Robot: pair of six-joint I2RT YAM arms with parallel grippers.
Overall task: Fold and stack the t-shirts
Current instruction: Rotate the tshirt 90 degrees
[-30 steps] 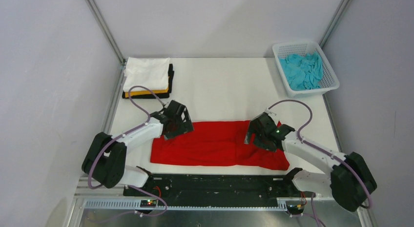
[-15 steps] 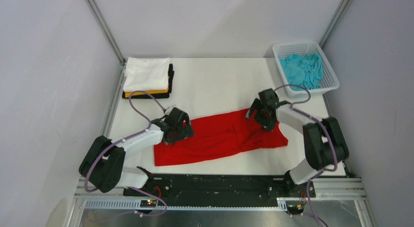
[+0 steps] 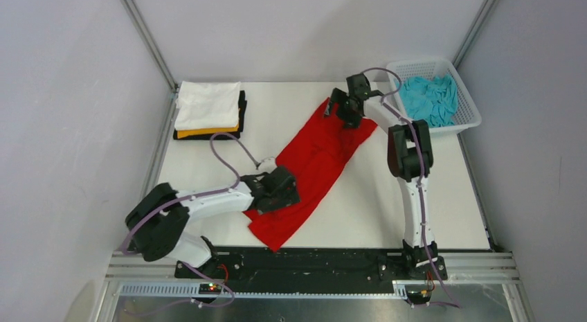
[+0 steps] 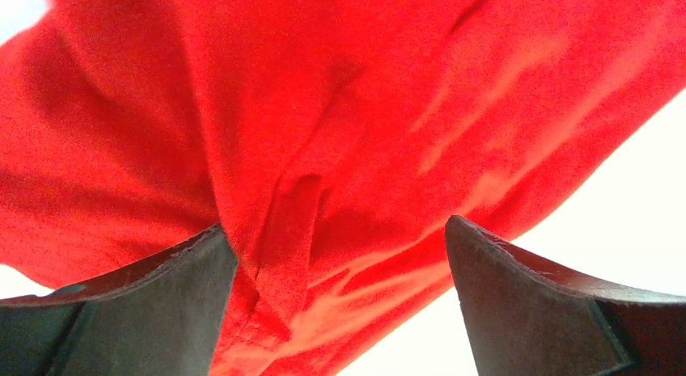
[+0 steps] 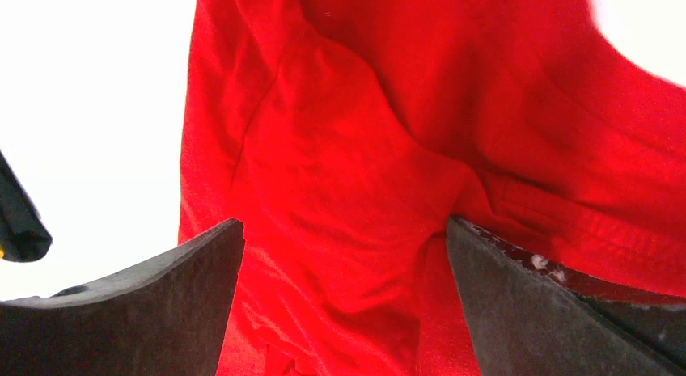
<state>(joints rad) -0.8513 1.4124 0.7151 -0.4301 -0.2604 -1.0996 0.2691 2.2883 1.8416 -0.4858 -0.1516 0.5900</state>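
T-shirt (image 3: 315, 159), red, runs diagonally between left gripper (image 4: 333, 222) and right gripper (image 5: 344, 221), both spread wide over it

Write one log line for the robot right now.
left gripper: open, red t-shirt near end | right gripper: open, far end | t-shirt: diagonal

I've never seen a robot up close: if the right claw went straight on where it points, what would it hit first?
Most likely the red shirt: the right claw points down at it, and red cloth fills the gap between its fingers. Whether it touches is unclear.
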